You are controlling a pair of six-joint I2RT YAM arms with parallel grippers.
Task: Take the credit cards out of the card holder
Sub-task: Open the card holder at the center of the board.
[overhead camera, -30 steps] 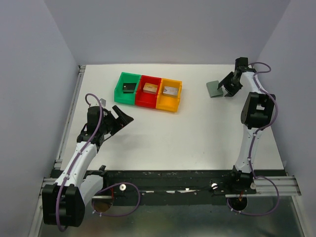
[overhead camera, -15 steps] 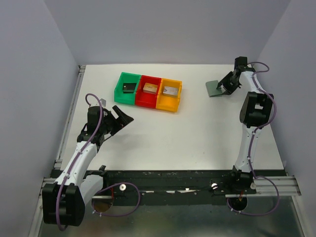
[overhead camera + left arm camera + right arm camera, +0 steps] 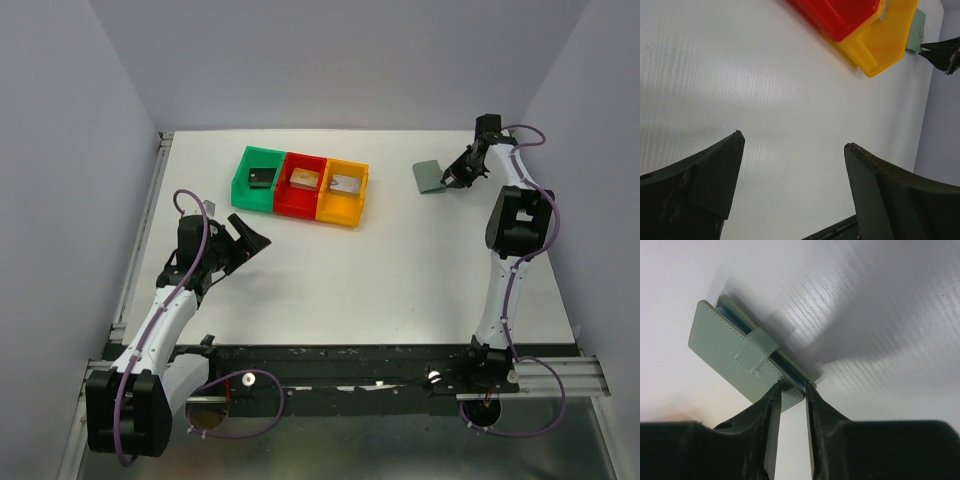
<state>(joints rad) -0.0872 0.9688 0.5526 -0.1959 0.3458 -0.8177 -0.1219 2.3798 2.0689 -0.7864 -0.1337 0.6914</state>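
1. Nearest the bases, the left gripper [image 3: 250, 232] hangs over the table [image 3: 380, 270] with its jaws spread wide and nothing in them. Judged from this, it is free to assist.

2. Farther out stands a row of three coloured bins [image 3: 297, 208], well apart from the work. Leave them alone.

3. At the far right, the card holder [image 3: 725, 347] lies folded shut, its tab [image 3: 755, 347] across the cover. No cards show, only a pale blue lining at the edge.

4. The right gripper [image 3: 792, 387] has its jaws drawn in on one end of the holder, both tips against it.

5. Step in hand: securing the holder. For a sound hold, pinch the full thickness, not the top flap alone. Keep clear of the tab so it can be opened. Lift only a little, since an end grip may let the holder swing or slip.
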